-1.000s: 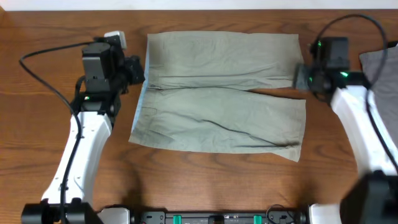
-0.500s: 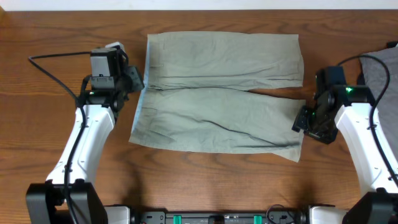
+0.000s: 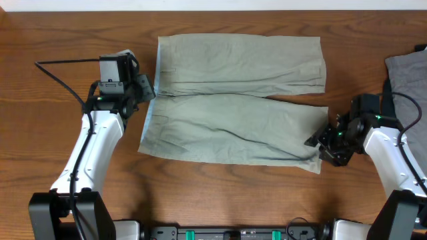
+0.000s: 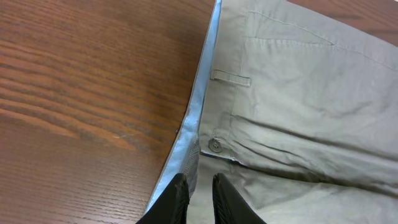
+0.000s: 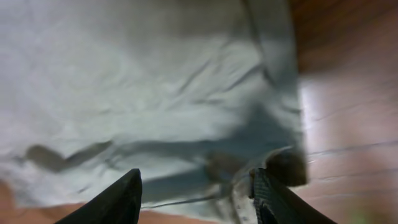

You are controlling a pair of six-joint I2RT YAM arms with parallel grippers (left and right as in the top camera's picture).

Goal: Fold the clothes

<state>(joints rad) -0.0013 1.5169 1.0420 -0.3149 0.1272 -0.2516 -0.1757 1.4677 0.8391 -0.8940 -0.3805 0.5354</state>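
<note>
The pale khaki cotton shorts lie flat on the brown wooden table. Their long axis runs across me, with the waistband on my left and the two wide legs reaching to my right. That decides the coming move. If the fold brings one leg over the other, I judge it turns about that left-to-right line, and each arm works its own end.

My left gripper sits at the waistband edge, near the small button, with the lighter lining just ahead of it. In the left wrist view its fingers stand almost together. They pinch no cloth, but I cannot tell whether they rest beside it or are held above it.

My right gripper is at the other end, over the hem corner of the leg nearer me, and it is the closer arm to that corner. The right wrist view is blurred, but its fingers are clearly spread wide, with the hem lying between and below them, not gripped.

A plain grey garment lies well apart at my far right, out of the way.
</note>
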